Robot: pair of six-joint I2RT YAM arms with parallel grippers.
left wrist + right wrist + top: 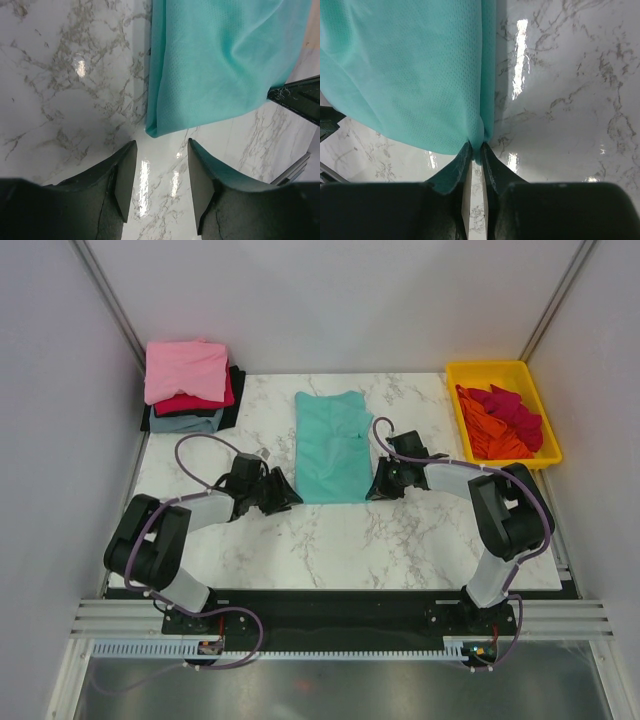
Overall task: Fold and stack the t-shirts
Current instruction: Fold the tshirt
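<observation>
The teal t-shirt [333, 445] lies flat in the middle of the white marble tabletop [330, 545], folded lengthwise into a narrow strip that runs from the far side toward the arms. The right tool [476, 146] is at the strip's near right corner. Its 2 fingers are pressed together on the folded edge, and the right wrist view shows the cloth pinched between the tips. The left tool [161, 145] sits low over the tabletop at the near left corner. Its 2 fingers stand apart with nothing between them, and the corner of the teal cloth lies just ahead of the gap. At the far left corner of the tabletop is a stack of folded shirts: a pink t-shirt [185, 370] on top, a crimson t-shirt [205, 403] under it, a grey-blue t-shirt [185, 424] below that, and a black t-shirt [236, 390] showing at the bottom and along the right side. At the far right a yellow tray [487, 369] holds a loose heap: an orange t-shirt [488, 432] with a dark red t-shirt [522, 412] lying partly over it.
</observation>
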